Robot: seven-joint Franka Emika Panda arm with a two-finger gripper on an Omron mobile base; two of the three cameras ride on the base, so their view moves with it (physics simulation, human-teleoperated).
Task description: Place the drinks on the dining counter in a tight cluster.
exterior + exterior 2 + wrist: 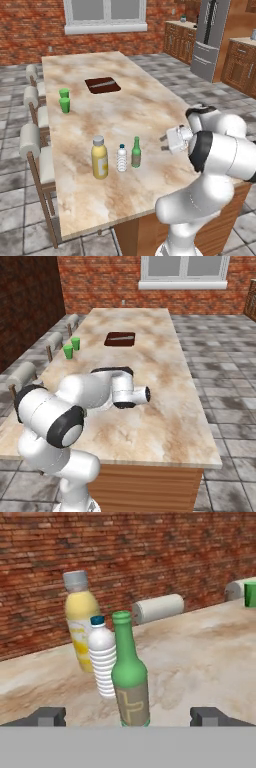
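The three drinks stand upright in a short row on the near part of the long stone surface (125, 120), close to the side with the stools. The fat yellow juice bottle (99, 158) with the grey cap is nearest the stools, the small clear water bottle (121, 158) is in the middle, and the slim green glass bottle (136, 152) is on the side nearest the robot's hand. They sit just beside each other, with thin gaps showing between them in the left base view. In the hand view the green bottle is in front, the water bottle just behind it, and the yellow one at the back. The claw (128, 717) is wide open and holds nothing; its two dark tips stand far apart, one on each side of the green bottle, and do not touch it. The white arm reaches in from the open side of the surface, just beside the green bottle. Farther along the surface, well apart from the drinks, stand two small bright green cups (64, 100) near the stool side. A dark brown cutting board lies on the top past them. Padded stools (31, 141) line that edge.
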